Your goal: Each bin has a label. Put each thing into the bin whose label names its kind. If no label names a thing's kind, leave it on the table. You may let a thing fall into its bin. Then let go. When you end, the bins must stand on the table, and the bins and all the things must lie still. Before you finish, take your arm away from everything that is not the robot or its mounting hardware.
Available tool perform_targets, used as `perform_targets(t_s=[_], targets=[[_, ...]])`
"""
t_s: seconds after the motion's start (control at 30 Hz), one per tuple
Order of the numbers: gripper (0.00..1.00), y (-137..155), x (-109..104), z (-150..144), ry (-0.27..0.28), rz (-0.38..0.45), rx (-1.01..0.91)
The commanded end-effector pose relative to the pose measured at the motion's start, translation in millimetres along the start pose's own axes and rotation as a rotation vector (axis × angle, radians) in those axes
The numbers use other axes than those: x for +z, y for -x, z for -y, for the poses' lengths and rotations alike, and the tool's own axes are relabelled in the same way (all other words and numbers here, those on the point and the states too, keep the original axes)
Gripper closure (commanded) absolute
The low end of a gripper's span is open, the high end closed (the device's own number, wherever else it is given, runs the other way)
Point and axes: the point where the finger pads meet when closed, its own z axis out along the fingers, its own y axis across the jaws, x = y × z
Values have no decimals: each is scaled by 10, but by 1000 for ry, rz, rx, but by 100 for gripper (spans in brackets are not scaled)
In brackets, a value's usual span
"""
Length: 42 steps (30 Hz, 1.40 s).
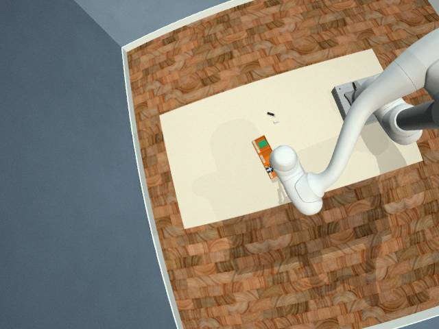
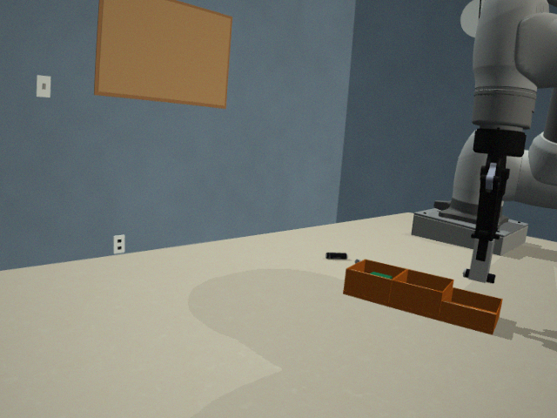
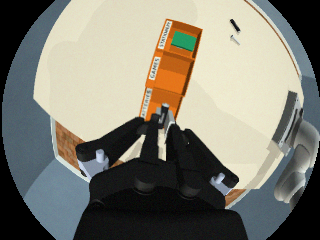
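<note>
A row of three joined orange bins (image 2: 420, 294) lies on the table; it also shows in the top view (image 1: 264, 155) and in the wrist view (image 3: 172, 70). A green flat thing (image 2: 380, 273) lies in the far end bin. My gripper (image 2: 480, 270) points straight down, just above the near end bin, and is shut on a small black battery. In the wrist view the fingers stand close together over that end bin. A small black thing (image 2: 336, 255) and a tiny pale thing (image 1: 276, 122) lie on the table beyond the bins.
The arm's grey base (image 2: 467, 226) stands at the table's back right. The bins carry labels along one side (image 3: 155, 67): STATIONERY, GAMES and BATTERIES. The arm's wrist (image 1: 285, 162) hides part of the near bin from above.
</note>
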Motion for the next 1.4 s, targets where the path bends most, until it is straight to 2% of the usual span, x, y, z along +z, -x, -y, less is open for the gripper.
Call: perform_targets(t_s=[0.0, 0.87, 1.33, 1.37], targets=[[95, -1, 21, -1, 0, 0, 0], [95, -2, 495, -2, 0, 0, 0], [95, -8, 495, -9, 0, 0, 0], [83, -8, 495, -9, 0, 0, 0]])
